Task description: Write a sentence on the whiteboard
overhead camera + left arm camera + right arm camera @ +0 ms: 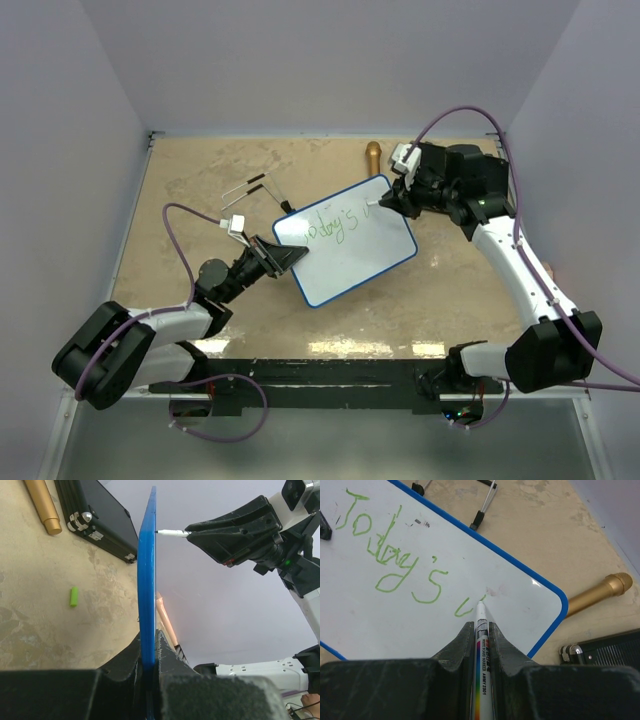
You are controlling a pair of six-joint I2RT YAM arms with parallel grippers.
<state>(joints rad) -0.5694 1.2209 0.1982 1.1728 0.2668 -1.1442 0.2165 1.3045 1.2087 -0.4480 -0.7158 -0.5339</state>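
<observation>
The whiteboard (pixel 345 240) is held tilted up off the table, its blue rim pinched at the middle of the left edge by my left gripper (pixel 290 258), which is shut on it. In the left wrist view the whiteboard (pixel 147 580) shows edge-on between the jaws of the left gripper (pixel 149 640). My right gripper (pixel 481 625) is shut on a white marker (pixel 482 670) whose tip touches the whiteboard (pixel 420 610). Green writing reads "Today's" followed by a fresh "v"-like stroke at the tip. Seen from above, the right gripper (pixel 385 203) is at the board's upper right.
A gold cylinder (pixel 372 157) lies behind the board, next to a black case (pixel 605 652). A green marker cap (pixel 73 596) lies on the table under the board. Thin metal rods with black tips (pixel 255 190) lie at the back left.
</observation>
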